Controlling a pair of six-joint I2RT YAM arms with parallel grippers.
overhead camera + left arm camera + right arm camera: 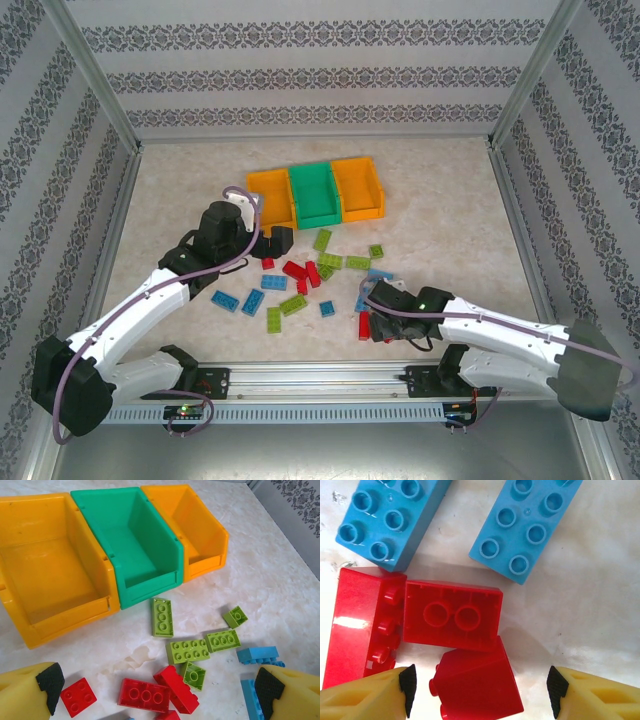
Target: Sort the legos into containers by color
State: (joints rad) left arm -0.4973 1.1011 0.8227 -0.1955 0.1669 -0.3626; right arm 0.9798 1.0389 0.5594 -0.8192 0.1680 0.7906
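Note:
Three containers stand in a row at the back: an orange bin [270, 193], a green bin [315, 190] and a second orange bin [358, 187]. The left wrist view shows them as orange [65, 615], green [150, 587] and orange [205, 565], with nothing visible inside. Red, blue and lime legos [300, 275] lie scattered in front of them. My left gripper [270, 240] [159, 690] hangs open over red bricks [145, 695] and lime bricks [187, 650]. My right gripper [372, 325] [481, 689] is open astride a red brick [480, 685], its pads apart from it.
Two blue bricks [390, 515] [530, 525] and two more red ones [452, 615] [355, 625] lie just beyond my right fingers. Patterned walls with metal posts [120, 150] close in the table on three sides. A rail [320, 375] runs along the near edge.

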